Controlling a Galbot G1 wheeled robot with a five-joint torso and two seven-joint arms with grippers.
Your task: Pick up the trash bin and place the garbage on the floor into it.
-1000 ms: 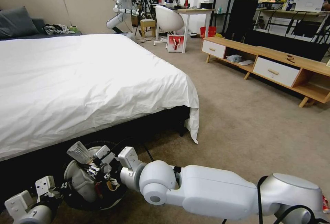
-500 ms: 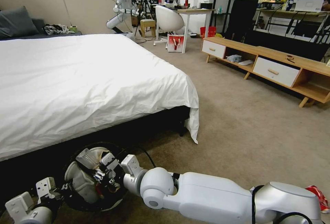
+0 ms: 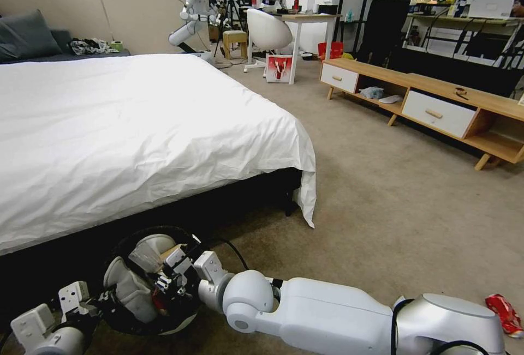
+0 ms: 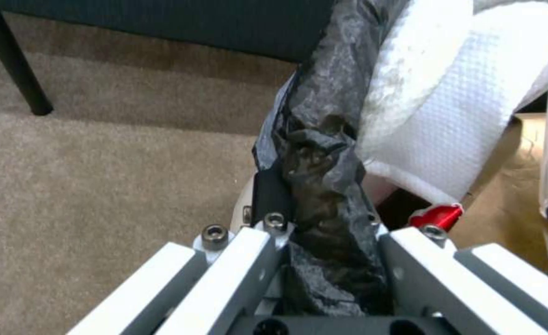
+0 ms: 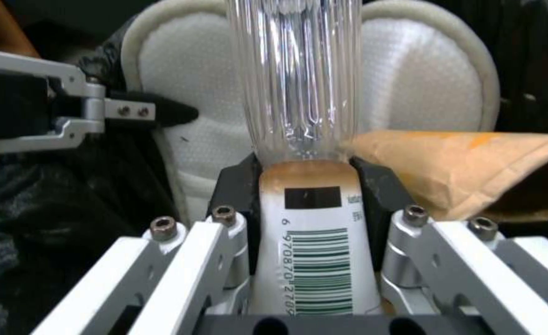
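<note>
Left gripper [image 4: 323, 260] clamped on trash bin [image 4: 323, 153] rim; right gripper [image 5: 305, 204] clamped on clear bottle [image 5: 299, 93] inside, among white slippers [image 5: 187, 83], brown paper bag [image 5: 466, 177].

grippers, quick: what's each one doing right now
Left gripper: shut on the trash bin rim.
Right gripper: shut on a clear plastic bottle, over the bin.
</note>
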